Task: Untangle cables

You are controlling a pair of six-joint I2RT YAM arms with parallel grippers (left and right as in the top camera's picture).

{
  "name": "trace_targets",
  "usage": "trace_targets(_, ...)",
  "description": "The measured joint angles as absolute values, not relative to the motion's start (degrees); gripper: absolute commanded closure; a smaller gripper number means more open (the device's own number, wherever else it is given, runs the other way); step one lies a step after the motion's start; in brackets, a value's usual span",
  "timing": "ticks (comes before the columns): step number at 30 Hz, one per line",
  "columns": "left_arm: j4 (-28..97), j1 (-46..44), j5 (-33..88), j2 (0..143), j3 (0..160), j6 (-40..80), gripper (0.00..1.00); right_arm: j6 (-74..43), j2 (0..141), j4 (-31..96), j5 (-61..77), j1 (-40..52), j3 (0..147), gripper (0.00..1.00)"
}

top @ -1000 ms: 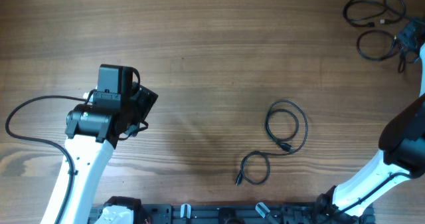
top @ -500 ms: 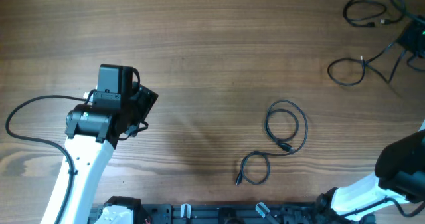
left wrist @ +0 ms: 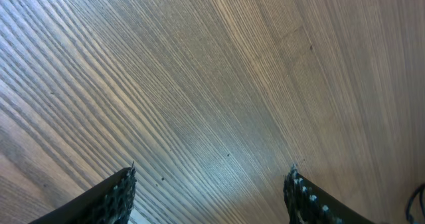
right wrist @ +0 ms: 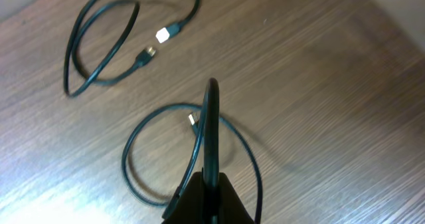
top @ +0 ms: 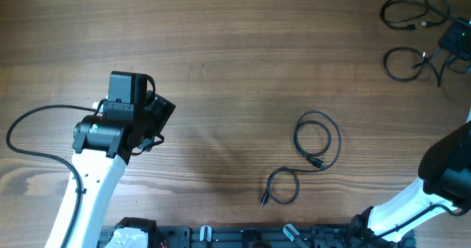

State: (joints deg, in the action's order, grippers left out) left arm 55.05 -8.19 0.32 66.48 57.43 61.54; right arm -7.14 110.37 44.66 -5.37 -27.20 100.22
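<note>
**Right jaws pinch a cable at the far right corner; left jaws spread over bare wood**

Overhead: the left gripper (top: 151, 115) hangs over the left half of the desk (top: 235, 49). The right gripper (top: 450, 40) sits by the far right corner. The held cable (top: 403, 62) runs from it to a loop lying on the wood just inward. The corner cable (top: 412, 11) lies coiled just beyond that loop, close to the far edge. Well apart from these, right of the middle, lies a large loop (top: 318, 140). A small loop (top: 282, 185) lies just beside it, closer to the near edge. Whether these two are one cord or two cannot be told.

Left wrist: the jaws stand spread, the toothed fingertips (left wrist: 123, 194) flanking bare wood grain, with nothing between them.

Right wrist: the jaws are pressed together, pinching a strand of the held cable (right wrist: 211, 117) that arches up from them. The rest of it lies as a flat loop on the desk, one plug end inside it. The corner cable (right wrist: 99, 44) lies beyond, apart from that loop, its two plug ends close together.
</note>
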Motion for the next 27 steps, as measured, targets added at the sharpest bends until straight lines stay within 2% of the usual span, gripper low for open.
trace_targets(2, 55.1, -8.2, 0.3, 66.5, 57.4, 61.5, 0.27, -6.9, 110.6, 43.0, -7.0, -27.2, 100.2, 0.95)
trace_targets(3, 55.1, -8.2, 0.3, 66.5, 57.4, 61.5, 0.27, -6.7, 111.0, 42.4, -7.4, -27.2, 100.2, 0.88)
trace_targets(4, 55.1, -8.2, 0.3, 66.5, 57.4, 61.5, 0.27, -6.7, 111.5, 41.6, -7.7, -27.2, 100.2, 0.66)
trace_targets(5, 55.1, -8.2, 0.3, 66.5, 57.4, 61.5, 0.26, -6.6, 112.6, 41.4, -7.8, -27.2, 100.2, 0.18)
trace_targets(7, 55.1, -8.2, 0.3, 66.5, 57.4, 61.5, 0.27, -6.4, 114.6, 41.2, -7.3, -27.2, 100.2, 0.0)
trace_targets(13, 55.1, -8.2, 0.3, 66.5, 57.4, 61.5, 0.26, -6.6, 114.9, 40.6, -3.0, -27.2, 100.2, 0.0)
trace_targets(19, 55.1, -8.2, 0.3, 66.5, 57.4, 61.5, 0.25, -12.7, 110.4, 40.1, 13.2, -27.2, 100.2, 0.0)
trace_targets(21, 55.1, -8.2, 0.3, 66.5, 57.4, 61.5, 0.22, -15.4, 108.5, 45.9, 21.9, -27.2, 100.4, 0.0)
trace_targets(24, 55.1, -8.2, 1.4, 66.5, 57.4, 61.5, 0.21, -15.8, 108.4, 63.0, 32.2, -26.2, 100.1, 0.0)
trace_targets(27, 55.1, -8.2, 1.6, 66.6, 57.4, 61.5, 0.21, -12.2, 108.4, 73.1, 34.9, -22.0, 98.0, 0.0)
